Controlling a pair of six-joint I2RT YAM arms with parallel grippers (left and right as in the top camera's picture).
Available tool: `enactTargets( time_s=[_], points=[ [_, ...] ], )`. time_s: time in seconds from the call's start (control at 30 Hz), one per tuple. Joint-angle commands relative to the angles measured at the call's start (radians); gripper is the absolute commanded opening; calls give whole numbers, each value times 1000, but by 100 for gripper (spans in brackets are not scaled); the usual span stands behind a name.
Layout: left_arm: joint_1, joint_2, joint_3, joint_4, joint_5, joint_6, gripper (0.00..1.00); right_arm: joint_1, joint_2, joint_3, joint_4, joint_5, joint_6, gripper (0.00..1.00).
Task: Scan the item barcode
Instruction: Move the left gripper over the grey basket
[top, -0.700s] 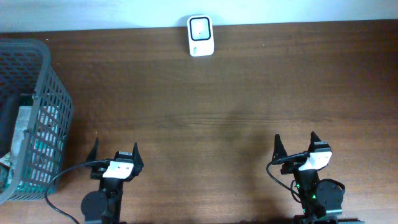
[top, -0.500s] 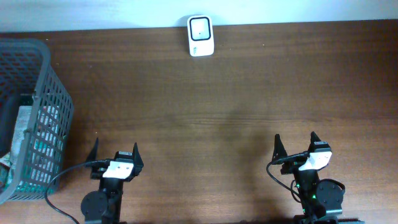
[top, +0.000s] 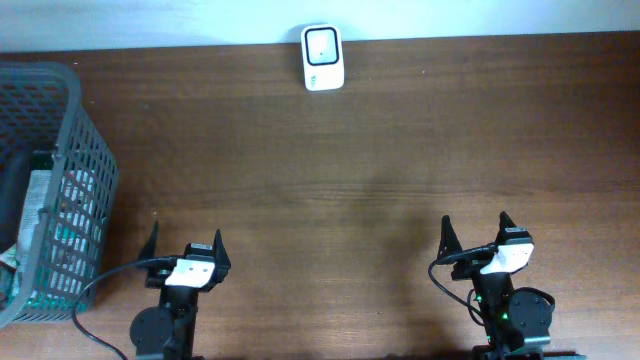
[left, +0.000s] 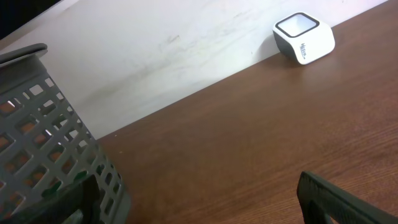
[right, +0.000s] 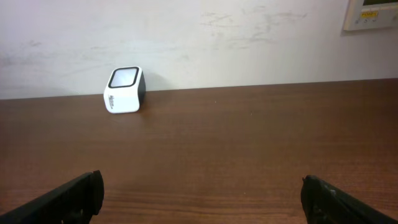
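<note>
Overhead cuts off basket (top: 85, 190), its items (top: 36, 200) indistinct.

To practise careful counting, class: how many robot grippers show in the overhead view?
2. The left gripper sits bottom left, near the basket; the right gripper sits bottom right. Both open.

Scanner (top: 323, 58) at worktop (top: 350, 170) far edge; basket (top: 85, 190) left, items (top: 40, 210) inside; left tool (top: 186, 235), right tool (top: 476, 222) near edge.
</note>
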Motion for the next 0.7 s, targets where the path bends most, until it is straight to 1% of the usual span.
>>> enactTargets(
  time_s=[0.0, 0.27, 0.33, 0.4, 0.47, 0.53, 0.6, 0.67],
  points=[
    [-3, -9, -2, -8, -7, 9, 99, -6, -7, -7, -1, -5, 3, 98],
    [-3, -8, -2, -8, -23, 10, 99, -6, -7, -7, -1, -5, 3, 98],
    [-3, -8, -2, 33, -32, 9, 99, -6, -7, -7, -1, -5, 3, 98],
    [-3, -8, -2, 42, -8, 9, 99, -6, -7, -7, -1, -5, 3, 98],
    [-3, -7, 26, 94, 46, 0, 99, -6, -7, -7, -1, -5, 3, 98],
    [-3, 42, 128, 76, 46, -14, 99, -6, -7, -7, -1, -5, 3, 98],
    [-3, 224, 358, -16, 50, -14, 99, -6, -7, -7, -1, -5, 3, 98],
    [-3, 382, 543, -93, 99, -14, 99, -6, -7, -7, -1, -5, 3, 98]
  ],
)
